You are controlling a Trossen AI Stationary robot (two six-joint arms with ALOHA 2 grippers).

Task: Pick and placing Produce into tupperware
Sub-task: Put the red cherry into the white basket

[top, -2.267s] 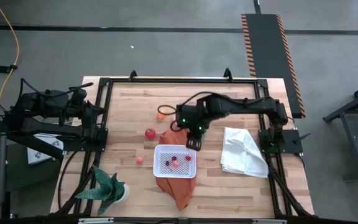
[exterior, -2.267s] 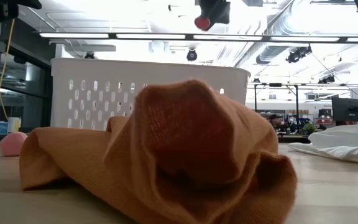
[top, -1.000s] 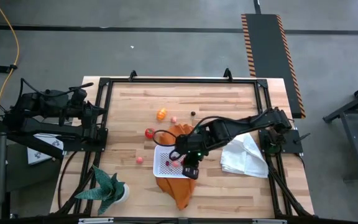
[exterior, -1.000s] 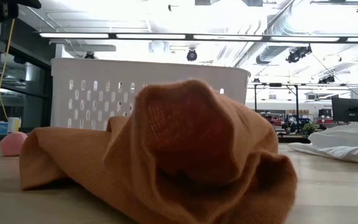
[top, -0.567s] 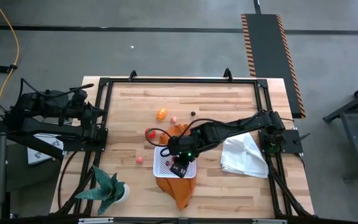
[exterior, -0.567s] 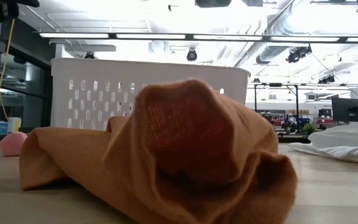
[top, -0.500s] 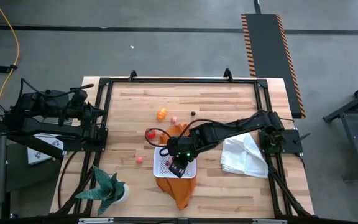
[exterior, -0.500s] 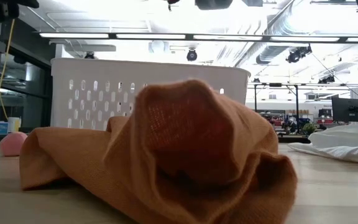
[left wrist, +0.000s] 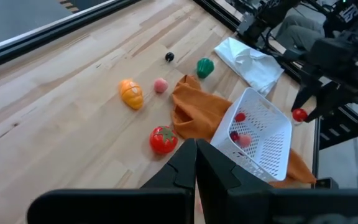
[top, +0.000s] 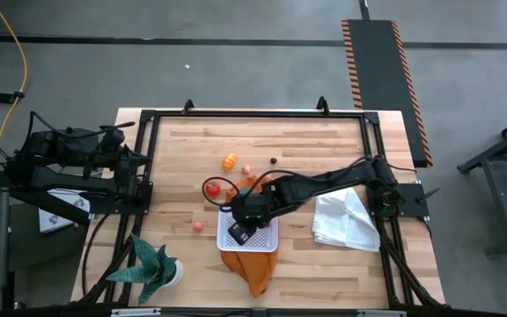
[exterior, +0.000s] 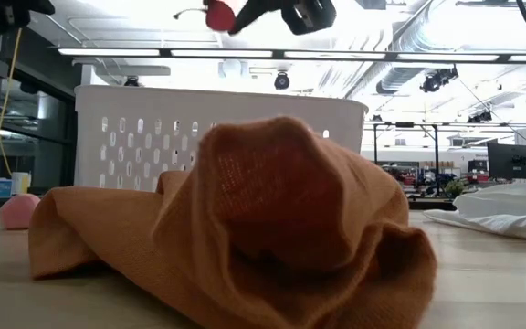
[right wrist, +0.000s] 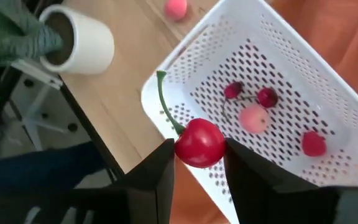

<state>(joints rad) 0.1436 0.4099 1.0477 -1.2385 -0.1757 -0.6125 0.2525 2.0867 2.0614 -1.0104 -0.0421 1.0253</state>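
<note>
My right gripper [right wrist: 199, 158] is shut on a red cherry [right wrist: 199, 142] with a green stem. It hangs above the left rim of the white perforated tupperware [top: 271, 242], which stands on an orange cloth [top: 253, 271]. Several small red and pink produce pieces [right wrist: 253, 118] lie inside the tupperware. On the bare wood lie a tomato [top: 211, 187], an orange piece [top: 228, 161], two pink pieces [top: 198, 225] and a dark berry [top: 273, 161]. A green piece [left wrist: 204, 66] lies beyond the cloth. My left gripper [left wrist: 196, 167] waits, shut, over the table's left edge. My right gripper pinches the cherry's round body [right wrist: 185, 149] between its two fingers, at their free ends [exterior: 245, 18]. The fingers slant down from the table's right side. The stem [right wrist: 165, 102] sticks out free beyond the fingertips. The cherry hangs clear, high above the tupperware's rim [right wrist: 157, 109].
A white cloth [top: 346, 220] lies crumpled at the table's right. A green spiky plant in a white pot [top: 152, 264] stands at the near left corner. A black frame [top: 236, 113] runs round the table. The orange cloth [exterior: 272, 219] bunches up in front of the tupperware.
My right gripper has carried the cherry down and toward the table's left edge, across the tupperware to its left rim, and has rolled about its own axis. It has stayed shut on the cherry and has moved left and a little up in the top of the low view.
</note>
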